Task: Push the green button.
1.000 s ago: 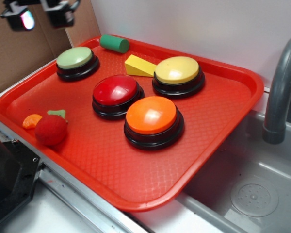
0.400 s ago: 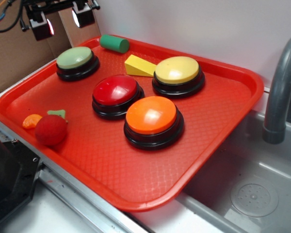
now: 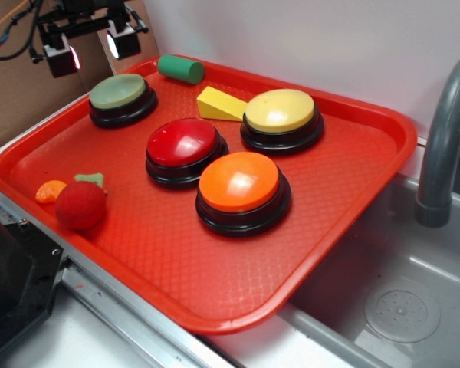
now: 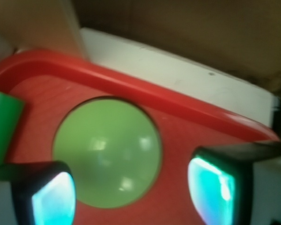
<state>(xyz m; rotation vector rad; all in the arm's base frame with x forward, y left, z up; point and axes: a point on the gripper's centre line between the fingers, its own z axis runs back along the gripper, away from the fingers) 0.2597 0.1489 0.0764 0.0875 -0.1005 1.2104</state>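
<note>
Although my pincer (image 3: pixel 89 52) hangs above the back left corner of the red tray (image 3: pixel 353 184), nothing in these views says I have touched the green button (image 3: pixel 118 91), so I judge the press itself not yet done. The button sits on its black base near that corner, with the dark green cylinder (image 3: pixel 181 69) just behind it toward the wall and the red button (image 3: pixel 182 142) in front of it toward the tray's middle. My fingers (image 4: pixel 54 199) are spread apart, pinching nothing; in the wrist view they sit low at either side of the frame, the pale dome filling the space between them. From the outside view I look to be a little behind and above the dome, clear of it. I would call the approach mostly finished and the lining-up good. What is left, as I judge it, is to come straight down until the dome gives, then lift away.
</note>
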